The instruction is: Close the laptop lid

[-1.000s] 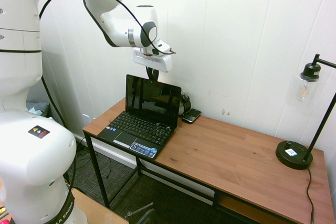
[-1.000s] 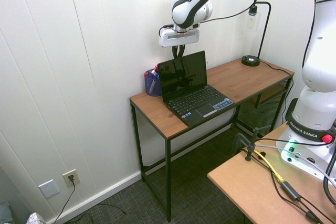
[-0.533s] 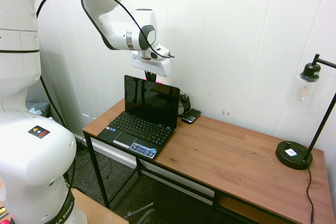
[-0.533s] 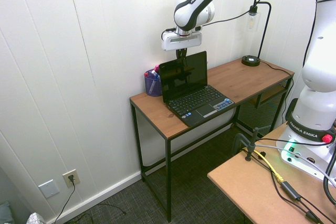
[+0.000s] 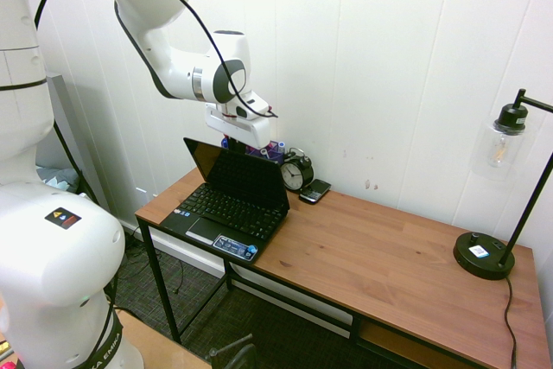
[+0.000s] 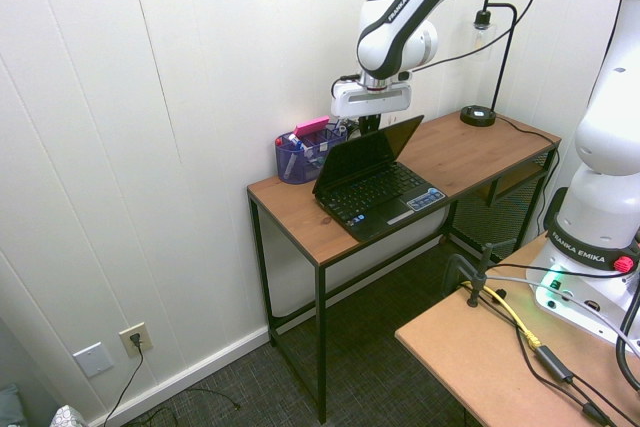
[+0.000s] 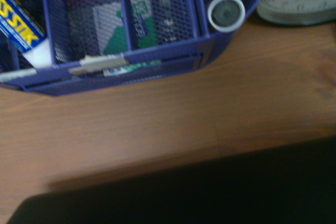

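laptop lid [image 5: 233, 175] tilted forward over keyboard, long edge along the wall | thin, glossy black | claw [image 5: 245, 146] at top edge, grip unclear

Hidden, cropped and blurred parts

Tool [image 5: 244, 146] fingers masked behind laptop lid [image 5: 238, 177] top edge in both exterior views, so opening unreadable. Blue mesh organizer [image 7: 131, 30] by the desk [image 7: 157, 124] back edge cropped in wrist view, its contents soft and partly legible. Clock [image 7: 302, 1] face cut off at picture edge. Lid only a dark blur in wrist view. Phone [image 5: 315, 190] detail too small.
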`<state>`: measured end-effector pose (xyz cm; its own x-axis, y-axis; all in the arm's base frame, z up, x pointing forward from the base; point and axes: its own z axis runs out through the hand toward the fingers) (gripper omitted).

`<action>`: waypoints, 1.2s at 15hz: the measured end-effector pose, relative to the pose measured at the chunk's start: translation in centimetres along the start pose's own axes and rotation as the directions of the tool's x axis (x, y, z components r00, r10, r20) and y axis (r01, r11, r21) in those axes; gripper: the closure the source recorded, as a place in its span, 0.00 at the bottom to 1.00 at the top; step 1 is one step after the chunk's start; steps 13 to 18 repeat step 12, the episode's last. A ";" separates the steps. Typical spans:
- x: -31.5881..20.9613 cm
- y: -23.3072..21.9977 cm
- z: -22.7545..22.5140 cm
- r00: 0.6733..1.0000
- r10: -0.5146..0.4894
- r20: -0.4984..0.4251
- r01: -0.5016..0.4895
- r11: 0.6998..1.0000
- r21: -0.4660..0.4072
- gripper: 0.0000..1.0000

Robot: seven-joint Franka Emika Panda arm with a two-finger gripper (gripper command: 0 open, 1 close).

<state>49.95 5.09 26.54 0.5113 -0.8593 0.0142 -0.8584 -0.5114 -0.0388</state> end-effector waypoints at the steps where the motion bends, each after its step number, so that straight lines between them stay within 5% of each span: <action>1: 0.1 1.0 0.8 1.000 0.007 0.010 -0.007 1.000 -0.013 1.00; 9: 0.7 4.4 7.5 0.997 0.034 0.074 -0.027 0.995 -0.093 1.00; 18: 1.3 4.1 7.8 0.997 0.034 0.076 -0.027 0.996 -0.089 1.00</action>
